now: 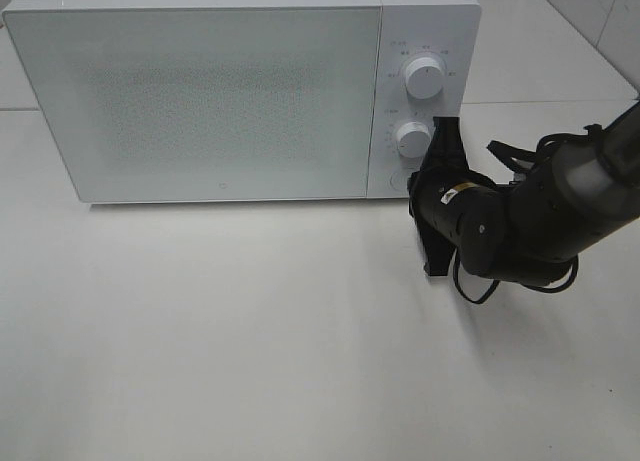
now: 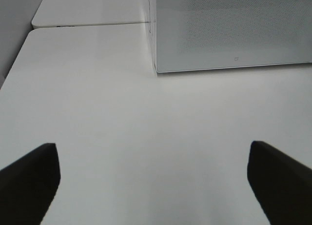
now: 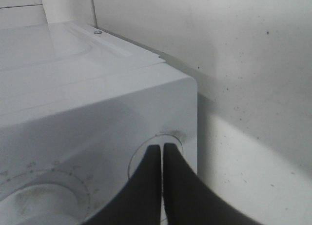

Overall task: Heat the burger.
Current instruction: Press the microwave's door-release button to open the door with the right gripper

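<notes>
No burger shows in any view. A white microwave stands at the back of the table with its door shut. My right gripper is shut and empty. Its tips rest against the round button at the lower corner of the microwave's control panel, below the two knobs. My left gripper is open and empty above the bare table in front of the microwave's left corner. It is out of the exterior high view.
The control panel has an upper knob and a lower knob. The white table stretches in front of the microwave. A wall stands close beside the microwave's right side.
</notes>
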Tool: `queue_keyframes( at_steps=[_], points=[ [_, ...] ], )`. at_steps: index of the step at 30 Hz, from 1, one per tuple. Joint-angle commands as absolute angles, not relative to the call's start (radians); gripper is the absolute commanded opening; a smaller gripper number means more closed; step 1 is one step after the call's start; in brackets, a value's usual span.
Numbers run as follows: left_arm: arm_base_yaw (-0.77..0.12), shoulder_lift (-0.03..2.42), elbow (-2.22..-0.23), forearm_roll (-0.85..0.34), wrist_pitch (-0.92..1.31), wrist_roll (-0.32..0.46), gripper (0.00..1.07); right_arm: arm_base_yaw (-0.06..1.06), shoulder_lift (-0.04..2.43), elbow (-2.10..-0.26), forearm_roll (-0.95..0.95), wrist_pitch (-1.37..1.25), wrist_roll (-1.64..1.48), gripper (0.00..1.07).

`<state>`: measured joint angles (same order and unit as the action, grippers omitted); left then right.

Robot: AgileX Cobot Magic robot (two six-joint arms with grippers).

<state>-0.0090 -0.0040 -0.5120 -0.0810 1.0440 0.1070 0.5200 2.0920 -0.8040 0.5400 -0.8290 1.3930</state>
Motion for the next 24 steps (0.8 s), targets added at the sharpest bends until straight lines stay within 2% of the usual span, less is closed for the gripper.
queue_keyframes(
  at_steps=[1,24],
  points=[
    [-0.004,-0.022,-0.507,-0.081,1.039,0.104,1.00,0.510,2.105,-0.830,0.531,-0.827,1.399,0.00],
    [-0.004,-0.022,-0.507,-0.081,1.039,0.104,1.00,0.513,2.107,-0.849,0.487,-0.779,1.448,0.00]
  ],
)
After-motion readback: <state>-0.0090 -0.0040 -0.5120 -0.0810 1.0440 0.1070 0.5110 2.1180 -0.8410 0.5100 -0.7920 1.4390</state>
